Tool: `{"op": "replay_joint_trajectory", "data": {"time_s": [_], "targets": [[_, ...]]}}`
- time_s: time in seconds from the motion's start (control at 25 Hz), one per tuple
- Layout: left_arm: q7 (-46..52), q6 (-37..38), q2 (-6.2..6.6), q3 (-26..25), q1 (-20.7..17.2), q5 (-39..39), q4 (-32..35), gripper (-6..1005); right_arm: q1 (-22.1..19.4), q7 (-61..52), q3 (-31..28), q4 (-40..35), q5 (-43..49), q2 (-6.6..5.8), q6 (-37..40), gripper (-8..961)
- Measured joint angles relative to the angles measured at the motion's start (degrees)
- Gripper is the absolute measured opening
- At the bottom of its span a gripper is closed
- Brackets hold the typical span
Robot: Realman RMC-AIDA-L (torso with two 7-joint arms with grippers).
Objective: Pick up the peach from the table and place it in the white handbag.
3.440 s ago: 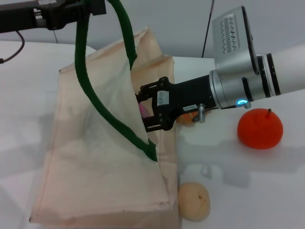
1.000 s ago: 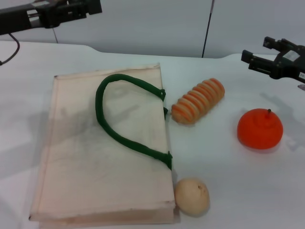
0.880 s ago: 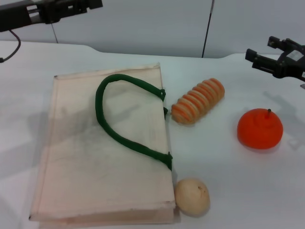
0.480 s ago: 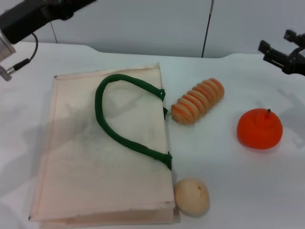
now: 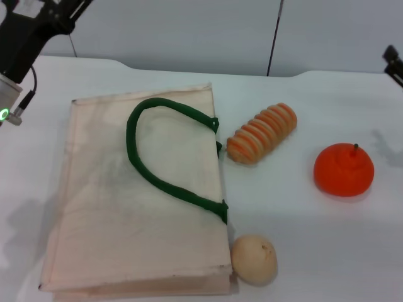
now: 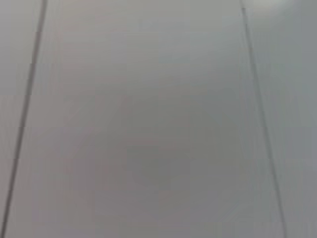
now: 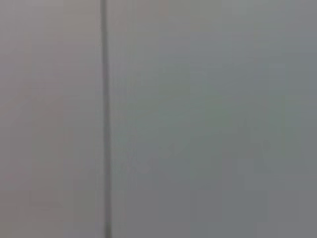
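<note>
The white handbag point(image 5: 138, 201) lies flat on the table in the head view, with its dark green handle point(image 5: 151, 163) looped across its top face. The peach does not show in any view. My left gripper point(image 5: 62, 10) is raised at the far left corner, above and behind the bag, holding nothing that I can see. My right gripper point(image 5: 394, 63) is only a dark sliver at the right edge, behind the orange fruit. Both wrist views show only a grey wall with thin dark lines.
A bright orange fruit with a stem point(image 5: 344, 169) sits at the right. A tan-beige round fruit point(image 5: 254, 258) touches the bag's near right corner. An orange-striped loaf-shaped thing point(image 5: 262, 132) lies just right of the bag. The white table point(image 5: 302, 239) stretches around them.
The bag, held open by my left gripper with my right gripper inside it, now lies flat. My left arm has swung left. My right gripper has drawn back to the right edge.
</note>
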State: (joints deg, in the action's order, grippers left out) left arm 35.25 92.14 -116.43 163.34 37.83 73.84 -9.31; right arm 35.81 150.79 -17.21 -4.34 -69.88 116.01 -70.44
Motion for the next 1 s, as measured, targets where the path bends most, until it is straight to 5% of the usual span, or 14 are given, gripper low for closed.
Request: {"op": "replay_joint_trajectory", "data": {"time_s": [0.2,1.0], "targets": [[-1.5,-2.0,0.00,0.0,-0.6,1.6,1.9,828,-2.7,4.1,-7.3,1.9,0.0,0.14,-1.1,894],[-1.3,-2.7,-0.08,0.0,-1.0,1.8,2.6,828,-3.5,4.3,-7.8,2.0,0.0,0.18,-2.1,893]]}}
